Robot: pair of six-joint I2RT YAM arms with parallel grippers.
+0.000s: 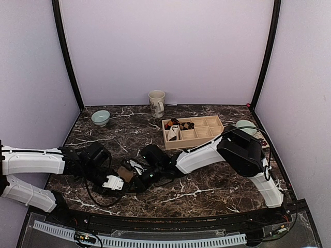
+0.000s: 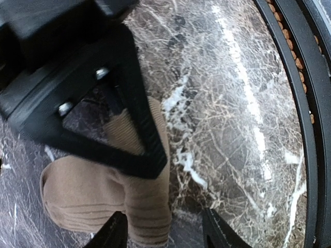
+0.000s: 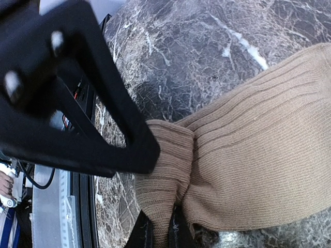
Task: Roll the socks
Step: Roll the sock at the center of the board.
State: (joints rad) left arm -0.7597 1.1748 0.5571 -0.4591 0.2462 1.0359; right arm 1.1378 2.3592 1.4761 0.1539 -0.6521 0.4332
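Near the front edge of the tabletop (image 1: 207, 192) my right pincer (image 3: 161, 228) is clamped on a fold of the tan sock (image 3: 248, 155), my left pincer (image 2: 163, 233) stands parted over that same sock, and farther back the argyle sock (image 1: 181, 124) sits in the wooden tray (image 1: 192, 142).

Lab test booth: plain pale walls (image 1: 165, 46), black frame posts (image 1: 66, 51), marble tabletop (image 1: 207, 187).

Sock (image 1: 124, 173) on the table (image 1: 217, 188) — tray (image 1: 195, 140) behind it, mug (image 1: 156, 103) farther back.
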